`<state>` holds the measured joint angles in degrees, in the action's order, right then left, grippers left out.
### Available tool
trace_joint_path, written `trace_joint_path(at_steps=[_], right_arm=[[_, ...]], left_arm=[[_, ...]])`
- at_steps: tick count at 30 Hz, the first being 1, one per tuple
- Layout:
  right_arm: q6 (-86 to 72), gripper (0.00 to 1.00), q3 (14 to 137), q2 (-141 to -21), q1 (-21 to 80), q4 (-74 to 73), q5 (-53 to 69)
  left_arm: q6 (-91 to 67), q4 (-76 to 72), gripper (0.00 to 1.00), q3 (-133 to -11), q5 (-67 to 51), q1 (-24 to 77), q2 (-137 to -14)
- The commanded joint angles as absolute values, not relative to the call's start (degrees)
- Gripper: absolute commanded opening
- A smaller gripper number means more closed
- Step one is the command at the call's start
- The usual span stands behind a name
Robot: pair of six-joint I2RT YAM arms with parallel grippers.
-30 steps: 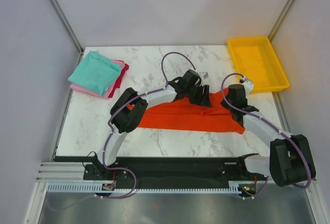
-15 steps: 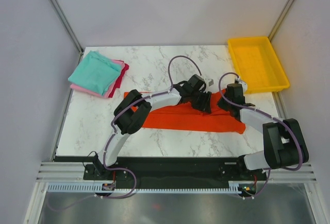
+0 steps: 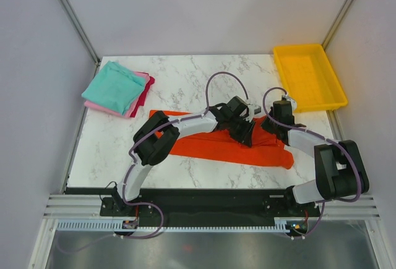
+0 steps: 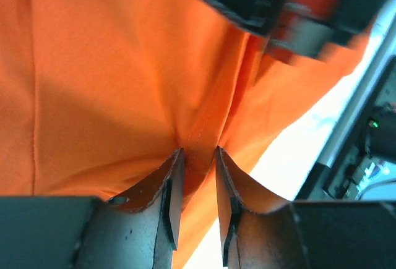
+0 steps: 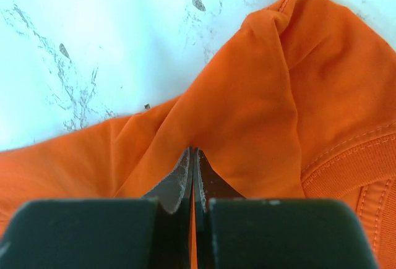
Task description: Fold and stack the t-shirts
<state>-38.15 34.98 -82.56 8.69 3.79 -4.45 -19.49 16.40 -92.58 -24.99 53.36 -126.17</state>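
A marble counter [image 3: 179, 77] seen from above, with a yellow tray [image 3: 309, 74] at its far right corner. An orange shirt [image 3: 210, 145] lies in a long, rumpled band left of the tray and nearer the arm bases, its right end closest to the tray. Both arms reach down onto that end. The left claw [image 3: 242, 132] pinches a raised fold of the shirt, with cloth bunched between its narrowly parted fingers [image 4: 175, 188]. The right claw [image 3: 272, 125], between the left claw and the tray, is pressed together on a ridge of the same cloth. Far left of the tray, a folded teal shirt [image 3: 114, 86] rests on a pink shirt [image 3: 102, 107].
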Motion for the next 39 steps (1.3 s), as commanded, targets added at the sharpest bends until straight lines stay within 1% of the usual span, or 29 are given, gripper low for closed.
trace_joint_path(at_steps=[1,8,11,16,20,24,27,29,31,32,34,35,37,38,39], right_arm=[[-37.36,0.02,35.69,-81.21,8.44,3.52,-4.21],[-37.88,0.07,34.37,-78.49,8.35,2.37,-6.32],[-38.23,0.07,34.80,-80.23,8.09,2.46,-5.98],[-38.32,0.06,35.33,-82.35,7.03,2.37,-4.22],[-38.41,0.06,34.98,-81.21,6.86,2.37,-3.78],[-38.32,0.06,34.19,-79.81,6.77,2.02,-3.77],[-38.41,0.08,33.49,-77.88,6.77,1.23,-6.58],[-38.41,0.11,33.22,-76.91,6.68,0.97,-7.03],[-37.71,0.19,33.14,-75.60,6.77,0.70,-7.03],[-37.36,0.25,33.13,-74.98,6.77,0.27,-6.86],[-37.09,0.33,32.44,-71.74,6.77,0.18,-7.64],[-37.26,0.42,32.00,-70.67,6.85,-1.65,-7.82],[-38.49,0.57,31.38,-66.82,7.12,-5.07,-8.43],[-38.93,0.66,31.38,-65.23,7.55,-6.49,-8.79],[-39.63,0.67,31.03,-63.65,8.08,-8.16,-9.83]], left_arm=[[-15.12,17.05,0.35,-92.20,-27.68,53.96,-121.20],[-14.59,16.53,0.46,-91.32,-31.19,54.32,-118.83],[-14.50,16.61,0.48,-91.67,-31.81,54.75,-119.62],[-13.89,19.51,0.49,-94.04,-33.40,54.93,-121.91],[-13.97,16.02,0.50,-90.27,-28.40,54.93,-117.70],[-15.73,15.29,0.50,-89.30,-22.95,54.41,-117.07],[-19.50,15.38,0.50,-88.34,-19.43,51.52,-116.46],[-23.54,14.77,0.50,-85.35,-17.59,49.06,-115.06],[-25.57,14.24,0.50,-81.14,-14.17,45.89,-111.11],[-25.23,14.59,0.52,-80.08,-7.62,45.10,-109.35],[-24.00,18.08,0.55,-79.11,-0.30,44.91,-105.22],[-23.91,19.32,0.57,-79.10,3.74,44.13,-104.34],[-25.13,20.91,0.59,-77.88,4.04,42.46,-102.14],[-25.92,21.00,0.59,-77.09,2.91,40.10,-101.61],[-27.41,21.01,0.59,-75.69,1.77,38.60,-100.91]])
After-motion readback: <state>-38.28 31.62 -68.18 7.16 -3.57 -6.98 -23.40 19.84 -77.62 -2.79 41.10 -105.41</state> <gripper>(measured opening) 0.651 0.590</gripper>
